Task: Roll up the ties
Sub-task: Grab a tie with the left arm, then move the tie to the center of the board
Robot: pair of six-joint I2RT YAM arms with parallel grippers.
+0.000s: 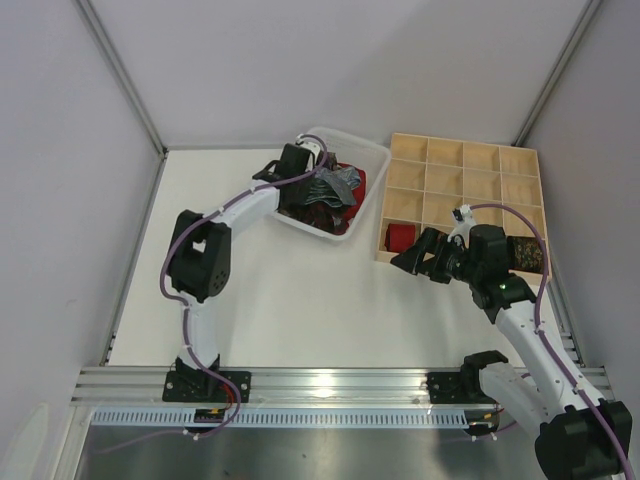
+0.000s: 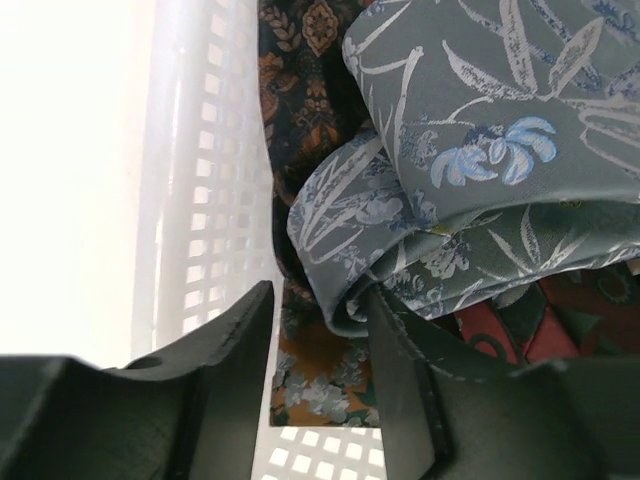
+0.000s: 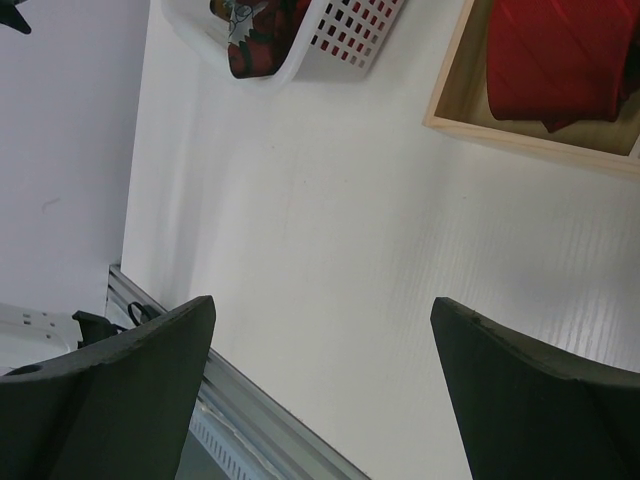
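Here's the left claw (image 2: 318, 300), down in the white basket (image 2: 215, 200) at the far middle of the table (image 3: 330, 200). Its jaws stand at a middling gap with a fold of the grey tie (image 2: 480, 150) between them, the left finger just clear of the cloth. A dark paisley tie (image 2: 300, 90) lies underneath. Over on the right, the right claw (image 3: 322, 303) hangs wide and holds nothing, above the table just near of the wooden tray (image 3: 450, 125). A red tie (image 3: 555, 60) sits in its near-left compartment.

No readable text, label or number (in any view)
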